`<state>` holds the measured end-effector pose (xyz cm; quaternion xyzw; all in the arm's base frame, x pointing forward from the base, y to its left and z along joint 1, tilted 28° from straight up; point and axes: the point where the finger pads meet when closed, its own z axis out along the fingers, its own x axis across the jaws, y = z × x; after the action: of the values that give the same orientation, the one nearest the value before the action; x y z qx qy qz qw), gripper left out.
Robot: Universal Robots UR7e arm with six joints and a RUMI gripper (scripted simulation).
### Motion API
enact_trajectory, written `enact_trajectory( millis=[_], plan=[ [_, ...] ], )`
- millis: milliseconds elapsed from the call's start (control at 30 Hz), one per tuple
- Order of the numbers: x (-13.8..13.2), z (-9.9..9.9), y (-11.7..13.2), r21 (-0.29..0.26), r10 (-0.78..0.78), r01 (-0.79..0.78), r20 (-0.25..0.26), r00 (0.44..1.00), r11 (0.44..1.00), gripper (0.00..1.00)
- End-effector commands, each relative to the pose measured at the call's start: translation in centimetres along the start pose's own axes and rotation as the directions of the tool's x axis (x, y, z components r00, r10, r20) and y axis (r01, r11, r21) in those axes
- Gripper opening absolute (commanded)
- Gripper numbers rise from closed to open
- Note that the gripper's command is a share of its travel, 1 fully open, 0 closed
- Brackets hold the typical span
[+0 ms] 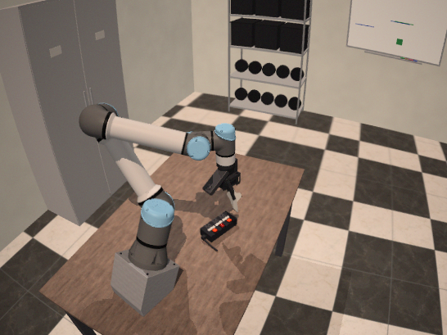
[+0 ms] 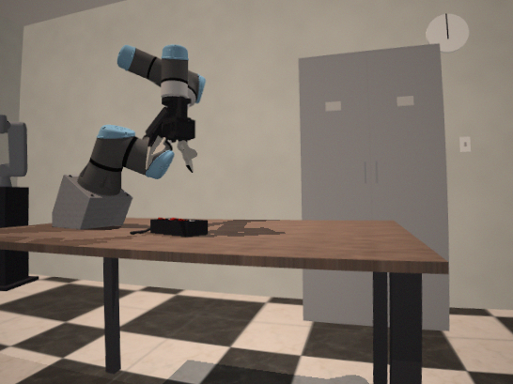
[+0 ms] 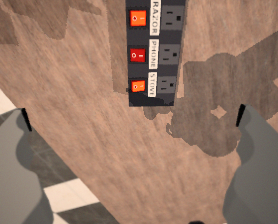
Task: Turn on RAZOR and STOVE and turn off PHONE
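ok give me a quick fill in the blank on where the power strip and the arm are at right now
1. The black rectangular power strip lies on the brown wooden table with its switches facing ____.
2. The middle label on the strip, between RAZOR and STOVE, reads ____.
3. The two-jaw end effector hangs above the strip with its jaws ____.
4. The red rocker switch that looks darker than the other two belongs to ____.

Missing words: up; PHONE; open; PHONE

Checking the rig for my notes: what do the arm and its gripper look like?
The arm has white tube links, dark grey joints with light blue round caps and black bands, on a slanted grey block base. The gripper has a black body and two pale grey fingers with black tips. No cables visible.
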<state>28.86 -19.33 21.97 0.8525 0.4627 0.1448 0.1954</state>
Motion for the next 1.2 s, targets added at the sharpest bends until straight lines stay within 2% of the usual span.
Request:
enact_trajectory(
  millis=[0,300,1167],
  plan=[
    [-0.04,-1.29,-0.05,-0.002,-0.001,0.001,-0.004,1.000,1.000,1.00],
    [-0.04,-2.00,-0.05,-0.002,-0.001,0.001,-0.004,1.000,1.000,1.00],
    [-0.04,-2.01,-0.05,-0.002,-0.001,0.001,-0.004,1.000,1.000,1.00]
  ],
)
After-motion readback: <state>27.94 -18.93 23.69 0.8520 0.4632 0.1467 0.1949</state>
